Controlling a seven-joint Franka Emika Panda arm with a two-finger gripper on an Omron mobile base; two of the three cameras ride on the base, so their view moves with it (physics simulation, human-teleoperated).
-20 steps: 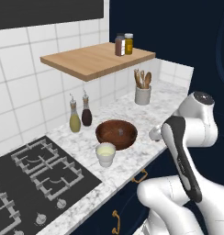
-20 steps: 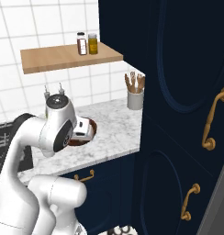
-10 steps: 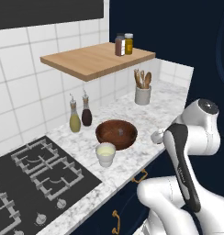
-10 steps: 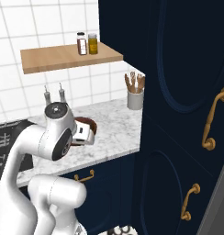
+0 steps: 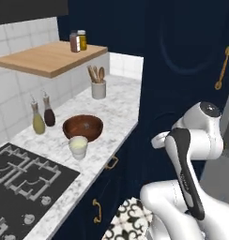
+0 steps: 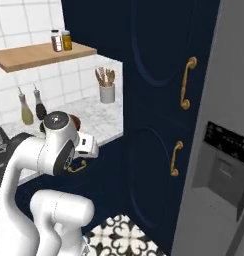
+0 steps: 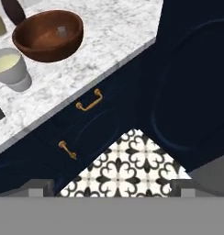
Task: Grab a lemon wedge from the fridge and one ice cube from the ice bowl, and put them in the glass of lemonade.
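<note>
Claw (image 7: 112,193) fully open, empty | round dark reddish-brown ice bowl (image 7: 48,34) beside whitish lemonade cup (image 7: 9,69) on marble table (image 7: 100,50) | risk: swinging arm clips navy cabinet, fridge unopened

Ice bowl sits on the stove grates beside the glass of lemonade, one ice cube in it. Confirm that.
Wrong place: the ice bowl sits on the marble counter, not the stove, as the left base view shows. The glass of lemonade is beside it, one cube inside.
</note>
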